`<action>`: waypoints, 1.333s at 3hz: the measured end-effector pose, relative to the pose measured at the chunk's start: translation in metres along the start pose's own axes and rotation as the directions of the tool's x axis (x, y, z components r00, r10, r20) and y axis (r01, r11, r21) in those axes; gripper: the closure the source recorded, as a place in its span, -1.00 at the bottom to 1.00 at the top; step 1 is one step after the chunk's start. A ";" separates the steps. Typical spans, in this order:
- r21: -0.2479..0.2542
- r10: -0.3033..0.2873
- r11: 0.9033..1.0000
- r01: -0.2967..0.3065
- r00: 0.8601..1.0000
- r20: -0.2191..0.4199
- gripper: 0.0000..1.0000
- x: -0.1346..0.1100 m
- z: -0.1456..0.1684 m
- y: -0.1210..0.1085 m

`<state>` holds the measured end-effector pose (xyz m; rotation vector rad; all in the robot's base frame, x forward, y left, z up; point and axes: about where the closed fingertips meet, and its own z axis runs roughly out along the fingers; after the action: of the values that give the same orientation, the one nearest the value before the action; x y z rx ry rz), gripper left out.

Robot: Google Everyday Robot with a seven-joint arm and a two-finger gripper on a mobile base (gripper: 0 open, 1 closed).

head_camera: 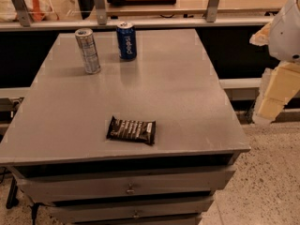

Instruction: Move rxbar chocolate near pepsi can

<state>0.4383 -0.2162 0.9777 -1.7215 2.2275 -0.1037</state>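
The rxbar chocolate [131, 130], a flat dark bar with pale lettering, lies near the front edge of the grey table [187, 93]. The pepsi can [126, 41], dark blue with a silver top, stands upright at the back of the table. The bar and the can are far apart. My gripper [274, 95] hangs off the table's right side, beyond its edge, well to the right of the bar and touching nothing. It holds nothing that shows.
A taller slim silver-grey can [88, 51] stands just left of the pepsi can. The table has drawers [129, 186] under its front edge. A rail and wooden shelves [154, 3] run behind the table. Speckled floor [272, 182] lies to the right.
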 end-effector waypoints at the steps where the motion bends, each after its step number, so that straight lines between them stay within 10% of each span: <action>1: 0.000 0.000 1.000 0.000 1.000 0.000 -1.00 0.000 0.000 0.000; 3: -0.087 -0.021 0.996 0.038 0.980 0.197 -1.00 -0.056 0.021 0.009; 4: -0.092 -0.025 0.994 0.061 0.937 0.347 -1.00 -0.105 0.034 0.029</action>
<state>0.4445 -0.1034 0.9598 -1.6874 1.9657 0.2872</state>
